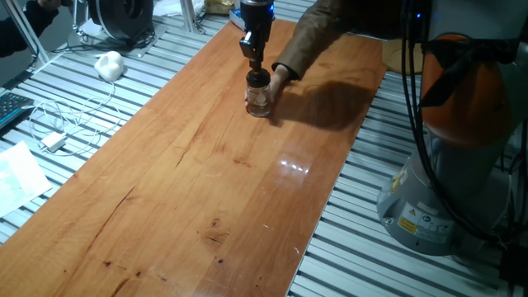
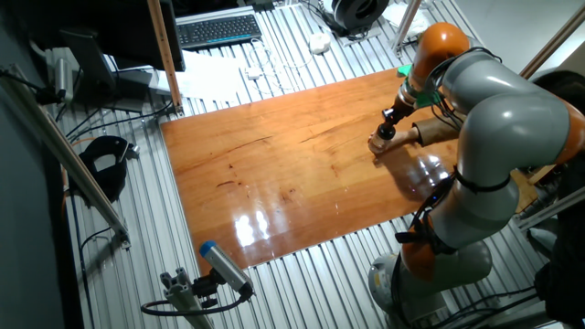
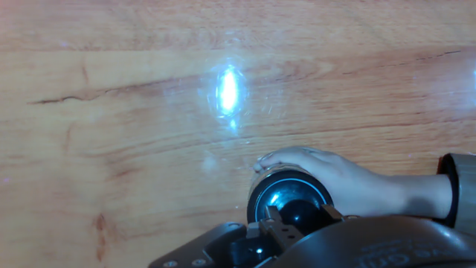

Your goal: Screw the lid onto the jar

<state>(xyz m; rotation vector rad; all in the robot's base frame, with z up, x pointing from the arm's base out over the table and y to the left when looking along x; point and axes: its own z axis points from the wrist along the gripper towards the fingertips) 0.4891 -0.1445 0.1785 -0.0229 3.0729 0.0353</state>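
Observation:
The clear glass jar [image 1: 259,99] stands upright on the wooden table [image 1: 206,173], far end. A person's hand [image 1: 282,76] holds it from the right side. The black lid [image 1: 257,77] sits on top of the jar. My gripper [image 1: 255,61] comes straight down onto the lid and its fingers are closed on the lid's short knob. In the hand view the round black lid [image 3: 290,202] shows right below the fingers [image 3: 272,220], with the hand [image 3: 335,179] curled around it. In the other fixed view the jar [image 2: 381,142] sits under the gripper [image 2: 388,127].
The person's sleeve [image 1: 330,33] reaches in over the table's far right corner. The robot base [image 1: 454,165] stands right of the table. Cables and a white object [image 1: 109,64] lie on the slatted floor to the left. A keyboard [image 2: 218,30] lies left of the table.

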